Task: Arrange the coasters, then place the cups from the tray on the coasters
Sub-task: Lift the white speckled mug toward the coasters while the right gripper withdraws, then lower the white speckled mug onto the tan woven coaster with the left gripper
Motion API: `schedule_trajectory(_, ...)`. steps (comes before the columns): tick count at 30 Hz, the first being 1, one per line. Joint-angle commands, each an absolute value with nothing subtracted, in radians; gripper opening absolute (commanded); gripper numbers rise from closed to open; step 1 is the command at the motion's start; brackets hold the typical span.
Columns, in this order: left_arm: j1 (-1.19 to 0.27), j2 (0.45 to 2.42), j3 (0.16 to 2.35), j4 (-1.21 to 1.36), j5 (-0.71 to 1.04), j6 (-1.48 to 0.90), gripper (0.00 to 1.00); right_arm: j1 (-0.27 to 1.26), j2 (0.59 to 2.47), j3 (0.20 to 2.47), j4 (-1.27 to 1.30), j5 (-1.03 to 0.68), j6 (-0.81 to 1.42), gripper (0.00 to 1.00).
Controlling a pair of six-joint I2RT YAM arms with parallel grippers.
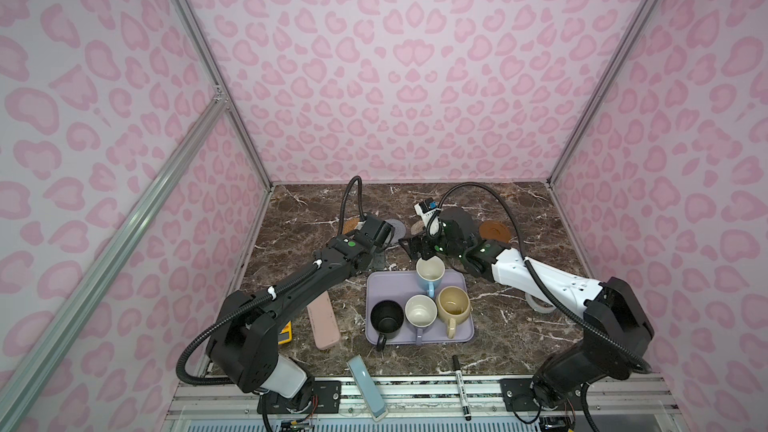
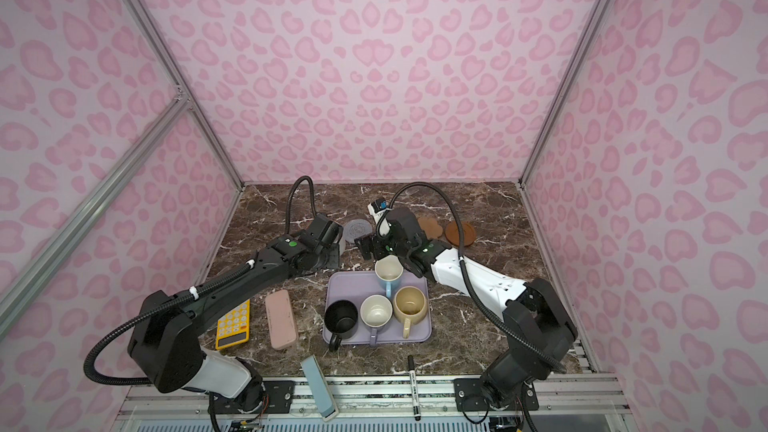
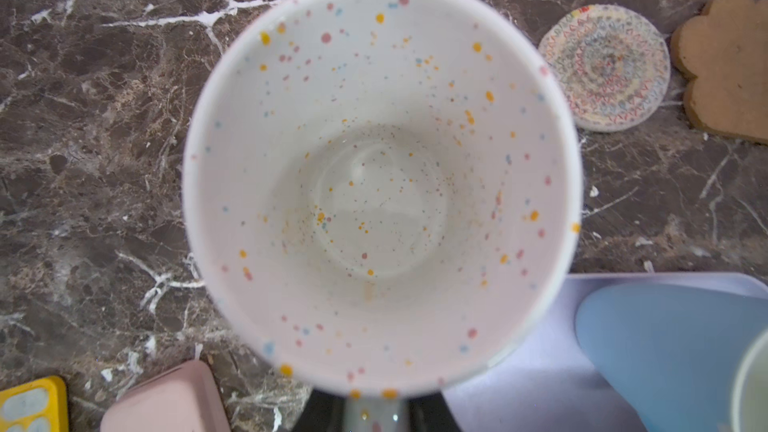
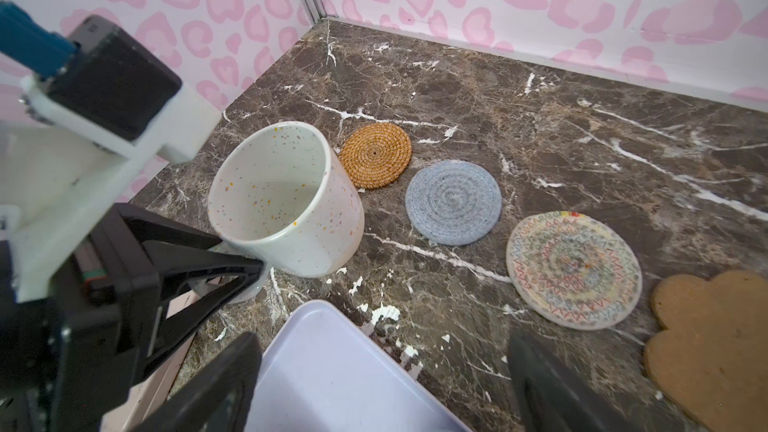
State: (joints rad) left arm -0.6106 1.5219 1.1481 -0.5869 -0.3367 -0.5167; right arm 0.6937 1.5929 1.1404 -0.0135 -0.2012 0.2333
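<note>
The coasters look arranged in a row along the far side of the table, so I judge I'm on the first cup delivery. My left gripper [image 4: 249, 268] has its fingers clamped on the handle of the pale lavender-tinged ceramic mug with coloured speckles [image 4: 286, 197]. The mug is off the flat lavender tray [image 1: 386, 288] and just beside the orange-brown rattan round coaster [image 4: 376, 155], not on it. It leans slightly, mouth up and empty, and I cannot tell whether its base is clear of the table. My right gripper [image 4: 382, 342] hangs with its fingers spread wide and empty above the tray's far edge, near the light blue mug [image 1: 430, 274]. Next I'd carry the speckled mug over the rattan coaster, level it, and lower it centred before letting go. A handle grip lets the mug swing, so I'd go slowly. The grey-blue woven round coaster [image 4: 453, 201] is bare.
</note>
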Motion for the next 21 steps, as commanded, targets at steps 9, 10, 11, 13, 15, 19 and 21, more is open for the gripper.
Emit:
schedule_trajectory(9,-0.439,1.663,1.245,-0.399,-0.293,-0.387,0.0,0.664,1.738,1.275,-0.047,-0.223,0.228,0.95)
schedule_trajectory(10,-0.424,1.678,1.258,-0.392,-0.278,-0.381,0.0,0.66,1.753,1.295,-0.056,-0.23,0.224,0.96)
schedule_trajectory(11,-0.414,1.693,1.268,-0.386,-0.267,-0.375,0.0,0.657,1.768,1.314,-0.07,-0.23,0.224,0.96)
schedule_trajectory(13,-0.395,1.732,1.294,-0.386,-0.255,-0.363,0.0,0.652,1.796,1.353,-0.099,-0.228,0.217,0.99)
schedule_trajectory(15,-0.38,1.766,1.319,-0.388,-0.246,-0.361,0.0,0.649,1.821,1.381,-0.113,-0.228,0.213,0.99)
schedule_trajectory(19,-0.354,1.806,1.339,-0.367,-0.218,-0.35,0.0,0.648,1.871,1.441,-0.129,-0.272,0.204,0.99)
schedule_trajectory(21,-0.351,1.822,1.374,-0.369,-0.218,-0.345,0.0,0.65,1.896,1.472,-0.142,-0.291,0.201,0.99)
